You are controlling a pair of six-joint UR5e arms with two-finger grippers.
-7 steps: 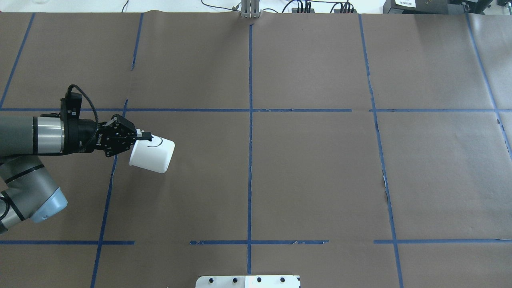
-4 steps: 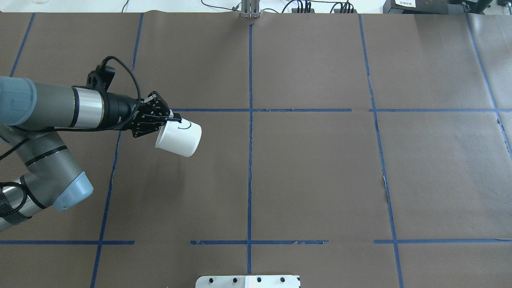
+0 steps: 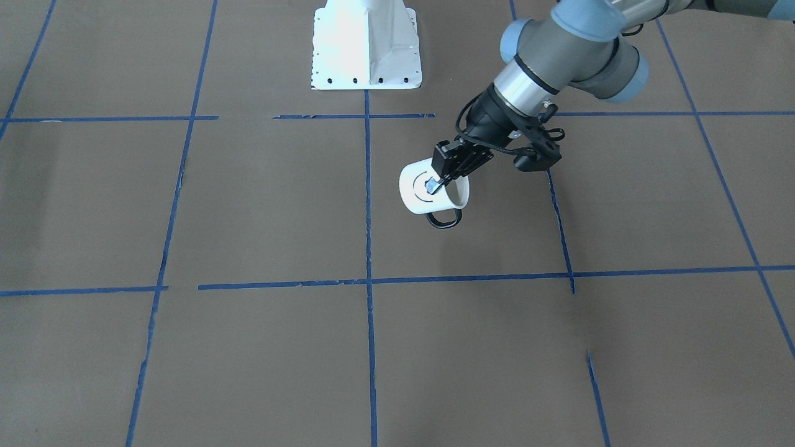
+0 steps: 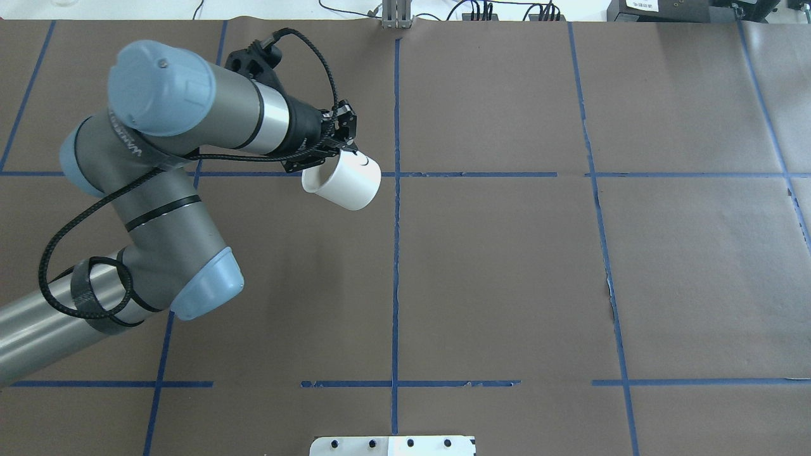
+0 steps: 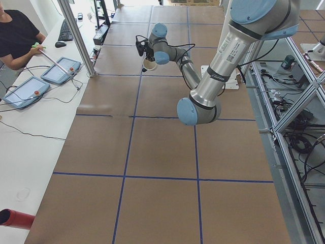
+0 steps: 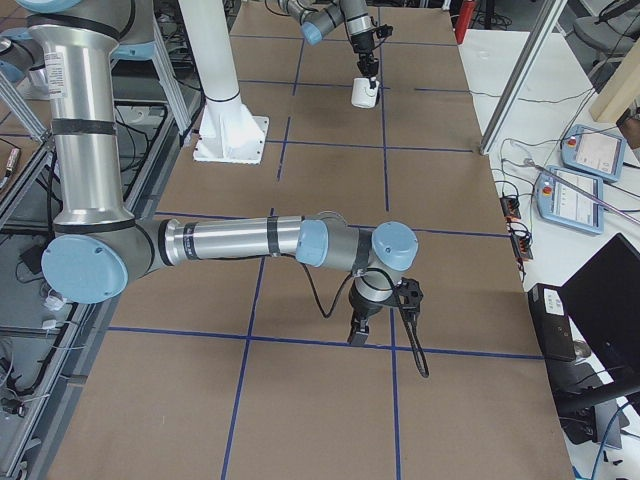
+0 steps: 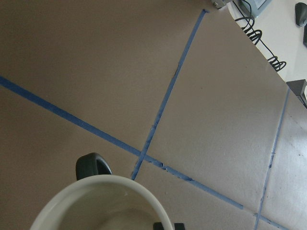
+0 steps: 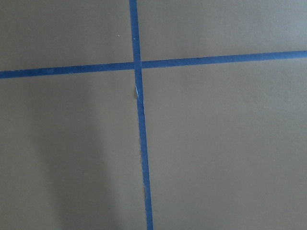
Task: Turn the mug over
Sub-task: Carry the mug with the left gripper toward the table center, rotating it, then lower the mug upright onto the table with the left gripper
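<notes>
The white mug (image 4: 345,183) with a black smiley face hangs tilted in the air above the brown paper, just left of the centre tape line. My left gripper (image 4: 350,152) is shut on its rim. In the front-facing view the mug (image 3: 422,192) shows its black loop handle (image 3: 445,219) on the side away from the robot, with the left gripper (image 3: 436,182) on its wall. The left wrist view shows the mug's rim (image 7: 100,203) and its handle (image 7: 91,166). My right gripper (image 6: 358,335) hangs low over the paper far from the mug; I cannot tell whether it is open or shut.
Blue tape lines (image 4: 396,253) divide the brown paper into squares. The white robot base plate (image 3: 366,43) stands at the robot's edge of the table. An operator (image 5: 15,35) sits at a side table with tablets (image 5: 61,71) on the far side.
My left arm has swung the mug forward and to the right, from the table's left side to near the centre line. The gripper has stayed shut on it.
</notes>
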